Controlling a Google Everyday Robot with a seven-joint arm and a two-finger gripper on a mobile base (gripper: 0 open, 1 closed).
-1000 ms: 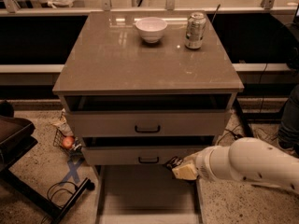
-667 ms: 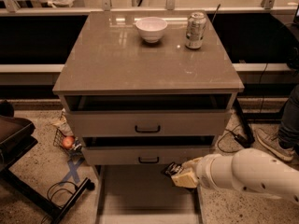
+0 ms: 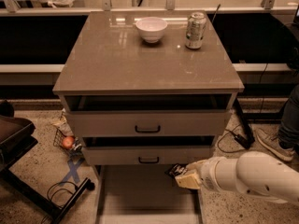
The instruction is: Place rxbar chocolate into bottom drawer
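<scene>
My gripper comes in from the lower right on a white arm, over the right edge of the bottom drawer, which stands pulled out as a wide flat grey tray. A small dark thing, the rxbar chocolate, sits at the gripper's tip, just below the middle drawer's front. The inside of the tray shows nothing lying in it.
A white bowl and a silver soda can stand on the cabinet top. The two upper drawers are slightly open. A person's shoe and cables lie right of the cabinet; a black frame stands left.
The arm has slid slightly right and down, bringing the gripper and the dark bar lower over the bottom drawer's right side.
</scene>
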